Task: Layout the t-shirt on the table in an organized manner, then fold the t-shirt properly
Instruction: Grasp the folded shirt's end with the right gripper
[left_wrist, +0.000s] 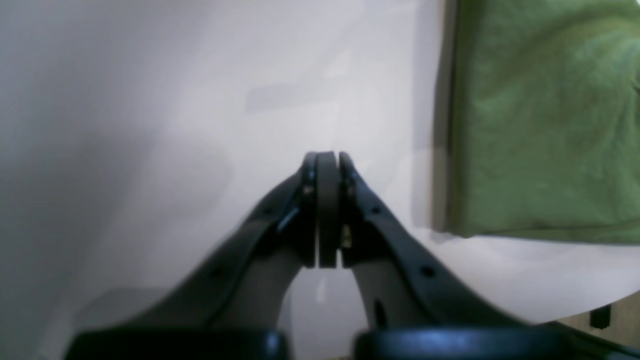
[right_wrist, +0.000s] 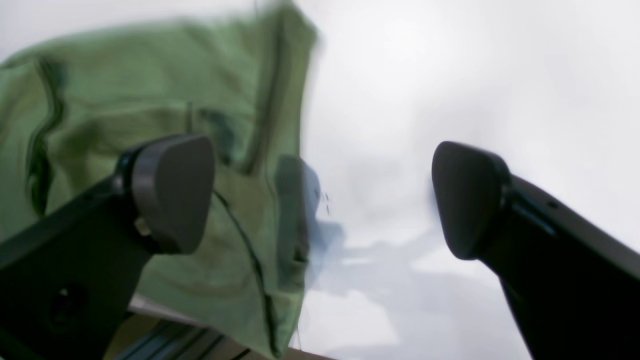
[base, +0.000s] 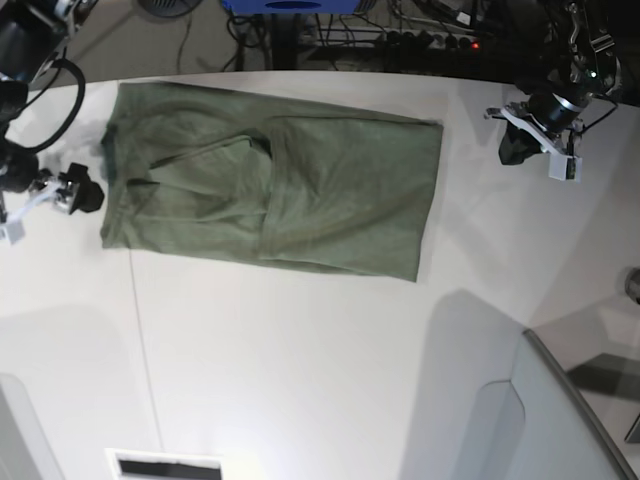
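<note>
Here we are seeing the olive-green t-shirt (base: 300, 195) lying folded into a long band across the upper middle of the white tabletop (base: 300, 360) in the base view. Our left hand (left_wrist: 327, 200), at the upper right of that view, is keeping its jaws pressed together on nothing, apart from the cloth. Our right hand (right_wrist: 320, 195), at the far left beside the shirt's edge, is standing wide open and gripping nothing.
</note>
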